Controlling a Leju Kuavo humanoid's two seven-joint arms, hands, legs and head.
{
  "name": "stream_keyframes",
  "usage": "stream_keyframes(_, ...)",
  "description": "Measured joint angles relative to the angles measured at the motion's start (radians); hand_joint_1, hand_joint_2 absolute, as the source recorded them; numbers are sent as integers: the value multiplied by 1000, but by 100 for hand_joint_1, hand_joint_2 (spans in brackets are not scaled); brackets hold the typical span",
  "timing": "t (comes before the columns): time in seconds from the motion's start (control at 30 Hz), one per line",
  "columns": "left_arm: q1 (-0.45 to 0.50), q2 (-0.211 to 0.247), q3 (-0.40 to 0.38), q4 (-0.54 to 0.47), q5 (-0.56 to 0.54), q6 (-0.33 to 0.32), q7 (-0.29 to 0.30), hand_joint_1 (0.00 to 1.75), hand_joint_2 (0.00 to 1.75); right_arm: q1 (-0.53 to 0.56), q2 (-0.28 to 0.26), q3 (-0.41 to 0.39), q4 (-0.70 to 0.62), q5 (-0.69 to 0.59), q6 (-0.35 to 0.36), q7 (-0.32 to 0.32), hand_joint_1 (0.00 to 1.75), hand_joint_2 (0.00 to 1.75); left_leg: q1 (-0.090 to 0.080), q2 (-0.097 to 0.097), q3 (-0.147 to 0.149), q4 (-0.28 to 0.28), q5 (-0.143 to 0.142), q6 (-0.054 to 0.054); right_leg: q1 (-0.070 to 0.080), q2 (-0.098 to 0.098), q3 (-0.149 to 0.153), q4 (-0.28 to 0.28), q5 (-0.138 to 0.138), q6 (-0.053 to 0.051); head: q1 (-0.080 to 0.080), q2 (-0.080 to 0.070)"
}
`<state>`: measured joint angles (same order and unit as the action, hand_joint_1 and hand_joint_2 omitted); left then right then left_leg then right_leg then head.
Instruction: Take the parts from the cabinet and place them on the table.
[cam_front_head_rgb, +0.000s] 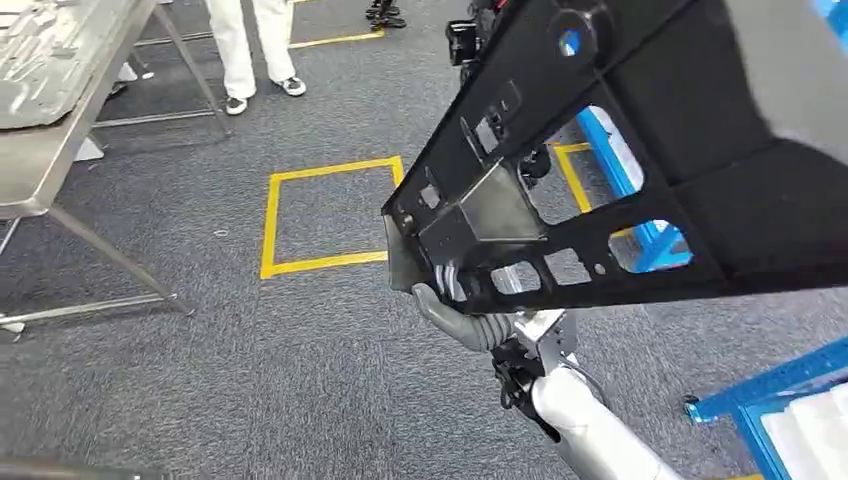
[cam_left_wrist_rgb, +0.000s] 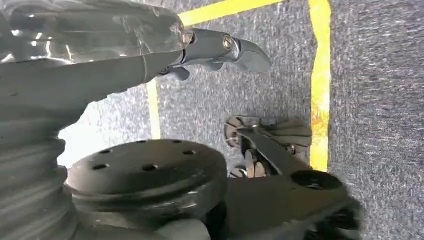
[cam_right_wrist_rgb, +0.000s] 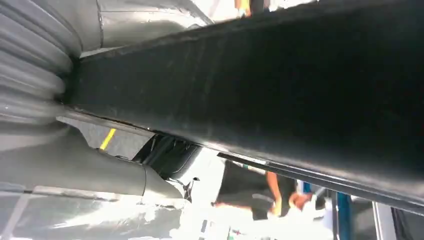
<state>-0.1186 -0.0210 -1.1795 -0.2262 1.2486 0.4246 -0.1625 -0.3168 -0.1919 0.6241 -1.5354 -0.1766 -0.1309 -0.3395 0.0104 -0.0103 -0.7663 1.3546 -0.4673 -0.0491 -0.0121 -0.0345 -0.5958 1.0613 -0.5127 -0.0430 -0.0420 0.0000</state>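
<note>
The right hand (cam_front_head_rgb: 455, 300) has its fingers clamped under the lower edge of the large black frame part (cam_front_head_rgb: 600, 160), carried above the yellow floor square (cam_front_head_rgb: 330, 215), well apart from the table (cam_front_head_rgb: 40, 170). The part looks stiff, bulky and unwieldy; its cut-out edges suit gripping. The left hand (cam_left_wrist_rgb: 220, 47) hangs with fingers apart.

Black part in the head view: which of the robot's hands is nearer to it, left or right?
Right. The right hand grips the black part at its lower edge; the left hand hangs apart from it, over the carpet with yellow tape.
</note>
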Motion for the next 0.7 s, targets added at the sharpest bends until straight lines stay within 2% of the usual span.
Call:
stream_keyframes(0.03,-1,0,0,0,-1,0,-2,0,175,1,0,0,0,0,-2,2,175,175,-1,1,8,-14,18,3,2,-12,2,0,-2,-1,-3,0)
stream_keyframes(0.07,0,0,0,0,-1,0,-2,0,175,1,-1,0,-2,1,-2,3,175,175,-2,3,39,-75,56,9,4,-25,5,0,-5,-1,-6,0)
stream_keyframes(0.1,1,0,0,0,-1,0,-2,0,175,1,-1,0,-6,2,-3,3,175,175,-6,13,85,-161,99,16,6,-36,10,0,-7,-1,-7,0)
stream_keyframes(0.13,1,0,0,0,-1,0,-2,0,175,0,-1,0,-10,3,-4,3,175,175,-15,49,129,-244,134,27,6,-47,16,-1,-10,0,-10,0)
stream_keyframes(0.17,-1,1,0,0,-1,0,-2,0,175,1,-2,0,-13,3,-5,3,175,175,-29,107,147,-291,126,37,8,-57,18,-2,-12,3,-10,0)
stream_keyframes(0.2,-5,1,0,0,-1,0,-3,0,175,1,-3,0,-14,3,-6,3,175,175,-36,105,148,-304,125,41,11,-68,19,-3,-15,8,-12,0)
stream_keyframes(0.3,2,2,0,0,-1,0,-3,0,175,1,-2,0,-18,3,-6,6,175,175,-39,66,147,-319,131,56,11,-109,34,-16,-18,19,-10,0)
stream_keyframes(0.33,5,1,0,0,-1,0,-3,0,175,0,-3,0,-22,3,-6,6,175,175,-22,49,165,-339,143,58,10,-92,36,-9,-26,26,-6,0)
stream_keyframes(0.37,4,1,0,0,-1,0,-4,0,175,0,-4,-1,-23,3,-7,6,175,175,-23,38,170,-348,145,63,5,-35,30,17,-41,28,-1,0)
stream_keyframes(0.4,1,2,0,0,-1,0,-4,0,175,0,-4,-1,-23,5,-6,5,175,175,-21,28,171,-348,148,69,4,1,-1,80,-77,29,1,0)
stream_keyframes(0.43,-2,2,0,0,-1,1,-4,0,175,3,-6,-1,-23,5,-6,5,175,175,-20,15,171,-348,148,70,3,20,-40,160,-112,31,9,0)
stream_keyframes(0.47,-3,1,0,0,-1,1,-4,0,175,8,-7,-1,-23,5,-6,7,175,175,-20,-2,171,-347,147,71,1,27,-80,231,-135,35,16,0)
stream_keyframes(0.5,-3,1,0,0,-1,0,-4,0,175,11,-10,-1,-23,6,-7,7,175,175,-20,-18,171,-346,147,71,-1,29,-109,272,-139,38,19,0)
stream_keyframes(0.53,-1,0,0,0,-1,0,-4,0,175,11,-12,-1,-23,6,-7,7,175,175,-18,-31,172,-344,145,69,-2,30,-114,266,-119,41,24,0)
stream_keyframes(0.57,1,0,0,0,-1,0,-4,0,175,11,-12,-1,-23,6,-7,7,175,175,-16,-45,172,-340,143,66,-4,31,-100,220,-80,42,27,0)
stream_keyframes(0.6,2,0,0,0,-1,0,-4,0,175,10,-12,-1,-23,6,-7,7,175,175,-13,-61,172,-333,138,60,-8,35,-67,136,-26,46,31,0)
stream_keyframes(0.63,1,0,0,0,-1,0,-4,0,175,10,-12,-1,-23,6,-7,7,175,175,-10,-74,171,-324,132,53,-14,55,-32,54,20,51,35,0)
stream_keyframes(0.67,0,1,0,0,-1,0,-4,0,175,11,-13,-1,-22,6,-7,7,175,175,-9,-84,164,-314,124,45,-22,107,-16,20,10,55,40,0)
stream_keyframes(0.7,-1,1,0,0,-1,0,-4,0,175,10,-13,-1,-24,6,-7,7,175,175,-10,-95,153,-297,119,38,-21,109,-18,8,8,46,45,0)
